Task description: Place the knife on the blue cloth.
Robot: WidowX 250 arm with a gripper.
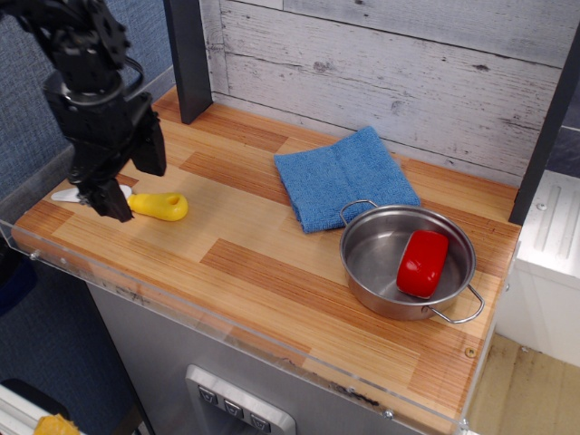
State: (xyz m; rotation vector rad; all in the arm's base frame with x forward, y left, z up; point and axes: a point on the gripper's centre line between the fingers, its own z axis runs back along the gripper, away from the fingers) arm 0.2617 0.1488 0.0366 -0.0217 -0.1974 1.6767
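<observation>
One arm: black, reaching down from the upper left over the left end of the wooden counter (272, 263).
Gripper (127, 188): fingers spread apart, one dark finger (111, 201) low at the knife's blade-handle junction, the other (154, 152) farther back and higher; nothing clamped between them.
Knife (156, 207): lying flat on the counter at the left, yellow handle pointing right, white blade pointing left and partly hidden behind the gripper, its tip and a bit by the handle showing.
Contact: cannot tell whether the near finger touches the knife or is just above it.
Blue cloth (344, 177): folded, flat on the counter toward the far middle, well apart from the knife to its right.
Steel pan (376, 249): right of centre, its far rim handle just overlapping the cloth's near-right corner.
Red block (422, 263): inside the pan, leaning toward its right wall.
Backdrop: grey weathered plank wall (408, 72) behind the counter, a dark post (188, 54) at far left.
</observation>
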